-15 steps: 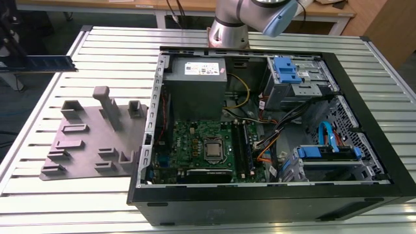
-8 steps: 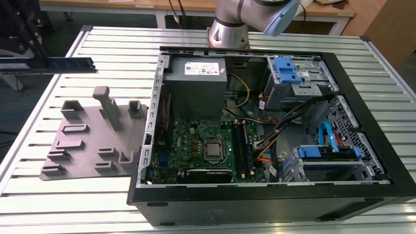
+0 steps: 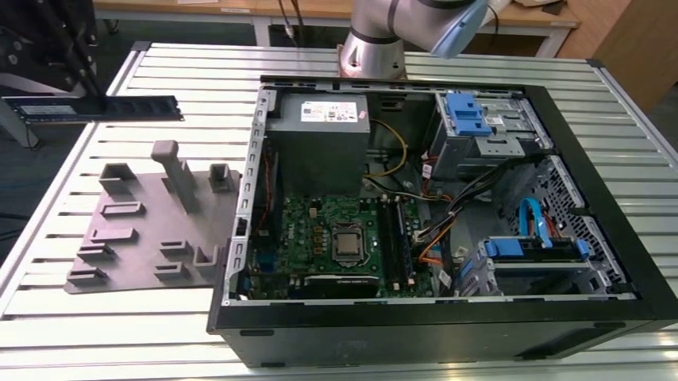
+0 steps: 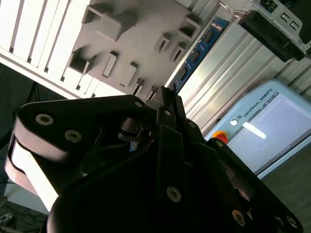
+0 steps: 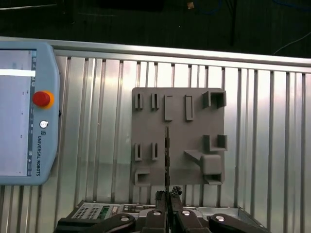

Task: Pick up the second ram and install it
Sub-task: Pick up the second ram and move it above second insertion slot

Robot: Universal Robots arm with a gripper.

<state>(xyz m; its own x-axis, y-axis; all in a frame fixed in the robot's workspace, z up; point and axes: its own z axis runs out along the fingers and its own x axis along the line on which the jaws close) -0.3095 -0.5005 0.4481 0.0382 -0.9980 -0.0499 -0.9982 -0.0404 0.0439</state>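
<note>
"Over the slatted metal table (image 3: 63, 317), beside the open black computer case (image 3: 424, 337): what has that long dark blue-black memory stick, the second ram (image 3: 95, 109)?"

"The black gripper (image 5: 167, 196), clamped near the middle. It holds the stick edge-on in the air near the grey plastic tray with upright posts (image 3: 148, 246), probably to keep the contact edge free. The green circuit board (image 3: 317, 230) hasn't received it yet."

"Any writing?"

"A white label (image 3: 332, 113) on the grey power supply box (image 3: 317, 159) and lettering on the pale blue pendant (image 5: 24, 111), both left unread."

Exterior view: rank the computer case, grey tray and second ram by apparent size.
1. computer case, largest
2. grey tray
3. second ram, smallest, though it may sit nearer the camera
</note>
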